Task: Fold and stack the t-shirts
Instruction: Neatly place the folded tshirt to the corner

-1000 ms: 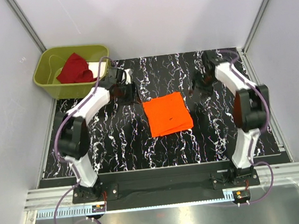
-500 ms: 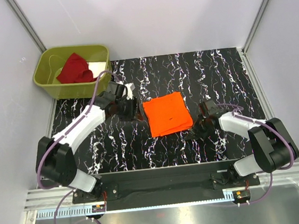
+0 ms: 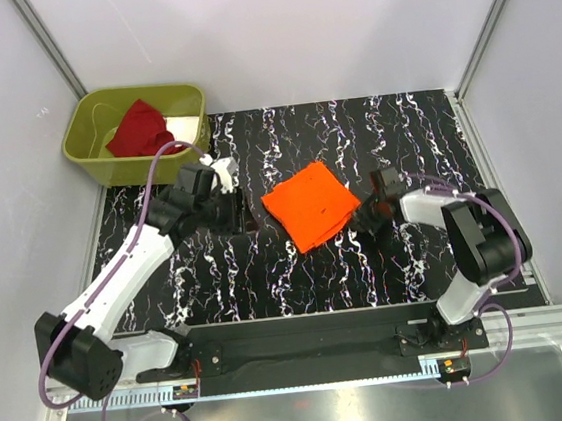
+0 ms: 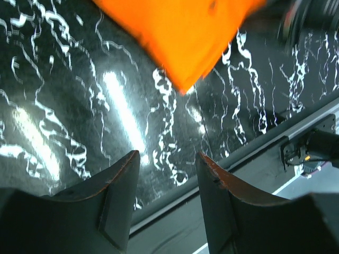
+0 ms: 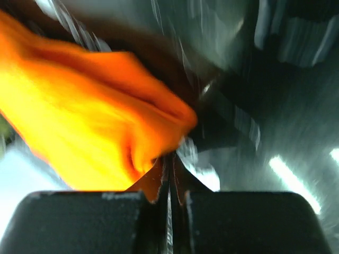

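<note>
The right gripper (image 5: 168,159), pinching a corner of the folded bright orange cloth t-shirt (image 3: 311,205) on the black marbled surface (image 3: 403,127), could drag its layers apart, while the left gripper (image 4: 167,159) hovers spread and empty beside it.

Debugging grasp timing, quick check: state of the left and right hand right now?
Left hand: open, holding nothing.
Right hand: closed, pinching the edge of the orange t-shirt.
</note>
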{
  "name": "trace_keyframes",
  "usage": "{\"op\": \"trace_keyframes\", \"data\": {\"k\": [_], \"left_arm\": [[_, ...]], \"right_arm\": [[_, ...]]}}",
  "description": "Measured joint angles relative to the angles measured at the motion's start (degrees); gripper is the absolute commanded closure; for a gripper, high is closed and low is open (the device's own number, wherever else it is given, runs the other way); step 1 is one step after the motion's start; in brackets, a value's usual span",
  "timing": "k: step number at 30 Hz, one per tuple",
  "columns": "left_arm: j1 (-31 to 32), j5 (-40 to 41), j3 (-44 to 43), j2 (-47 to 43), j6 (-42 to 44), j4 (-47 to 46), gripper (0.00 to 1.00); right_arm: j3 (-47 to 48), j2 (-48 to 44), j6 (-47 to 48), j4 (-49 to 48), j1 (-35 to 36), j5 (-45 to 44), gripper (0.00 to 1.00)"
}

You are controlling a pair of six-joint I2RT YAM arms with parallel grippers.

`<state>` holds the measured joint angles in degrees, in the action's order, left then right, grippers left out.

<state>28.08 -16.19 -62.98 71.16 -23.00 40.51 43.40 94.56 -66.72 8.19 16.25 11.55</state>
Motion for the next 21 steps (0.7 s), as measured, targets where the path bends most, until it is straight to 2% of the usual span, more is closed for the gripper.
{"op": "trace_keyframes", "data": {"k": [4,7,8,10,11,14,15,21], "left_arm": [[0.0,0.3,1.8,-2.6,-0.3,1.1,0.49],[0.0,0.3,2.5,-3.3,-0.6,1.8,0.49],[0.0,0.2,2.6,-3.3,-0.6,2.0,0.49],[0.0,0.2,2.6,-3.3,-0.6,2.2,0.48],[0.0,0.2,2.6,-3.3,-0.6,2.2,0.48],[0.0,-0.1,2.6,-3.3,-0.6,2.2,0.49],[0.0,-0.3,2.6,-3.3,-0.6,2.1,0.48],[0.0,-1.8,2.6,-2.1,-0.6,1.7,0.49]], "right_arm": [[11.8,6.8,7.7,6.5,-5.0,-5.6,0.94],[22.6,11.9,16.1,12.9,-7.0,-9.1,0.72],[25.3,12.6,19.3,14.8,-7.2,-9.6,0.55],[27.3,12.1,23.8,16.2,-7.6,-9.2,0.4],[27.3,11.5,25.2,16.7,-7.7,-8.7,0.25],[26.4,9.2,28.8,17.8,-8.3,-5.3,0.11],[25.9,8.5,29.6,17.6,-8.5,-3.8,0.02],[21.9,7.4,30.2,12.8,-8.8,4.0,0.0]]}}
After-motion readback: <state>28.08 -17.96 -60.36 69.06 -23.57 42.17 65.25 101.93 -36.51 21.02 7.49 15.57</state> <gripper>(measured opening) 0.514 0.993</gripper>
